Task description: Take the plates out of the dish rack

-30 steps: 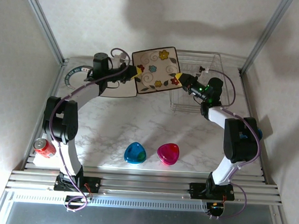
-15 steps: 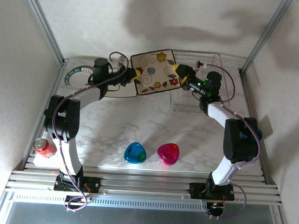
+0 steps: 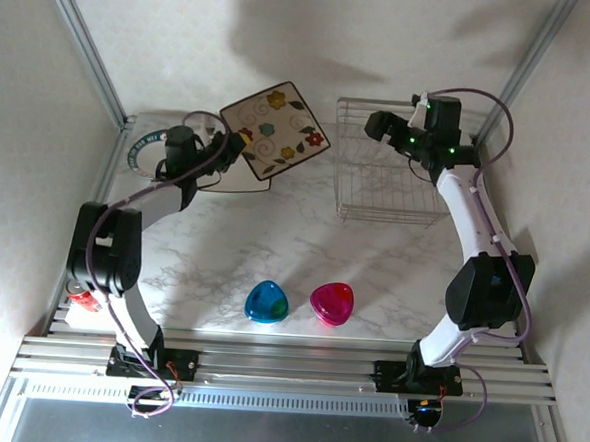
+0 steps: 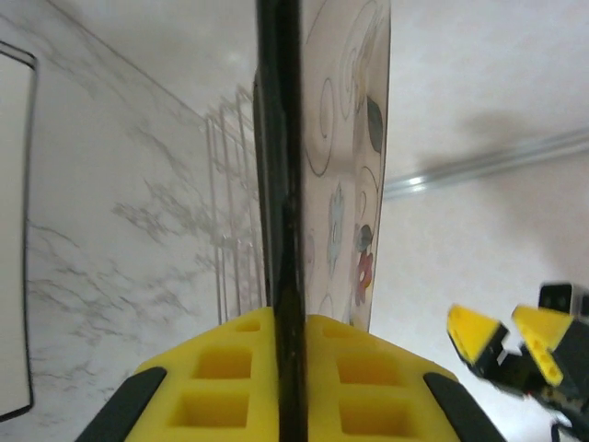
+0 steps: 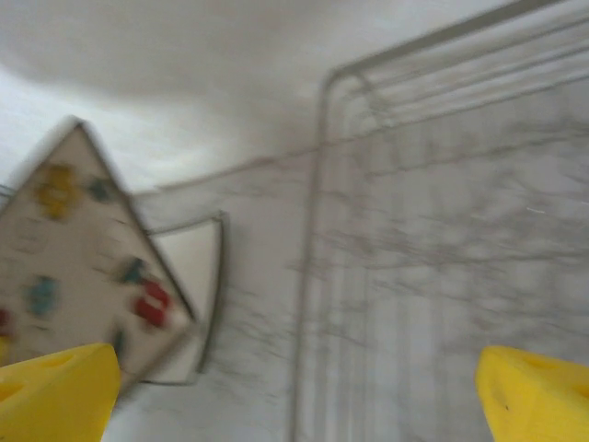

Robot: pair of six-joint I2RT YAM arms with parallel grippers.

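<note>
Overhead, the marble table (image 3: 303, 252) carries the wire dish rack (image 3: 337, 163) at its far right, where no plate can be made out among the bars. Left of the rack and close to it, a square flowered plate (image 3: 276, 130) hangs tilted above the table. The left hand (image 3: 234, 145) pinches it at the middle of its left side, yellow fingers (image 4: 221, 368) clamped on its dark edge. Beneath it lies another square plate (image 3: 232, 182), with a round patterned-rim plate (image 3: 144, 147) just beyond. The right hand (image 3: 373, 126) hovers over the rack's far-left part, fingers spread wide, holding nothing. The step in hand appears to be setting this plate down. The next move calls for levelling it over the square plate below, lowering until it rests, then letting go.
</note>
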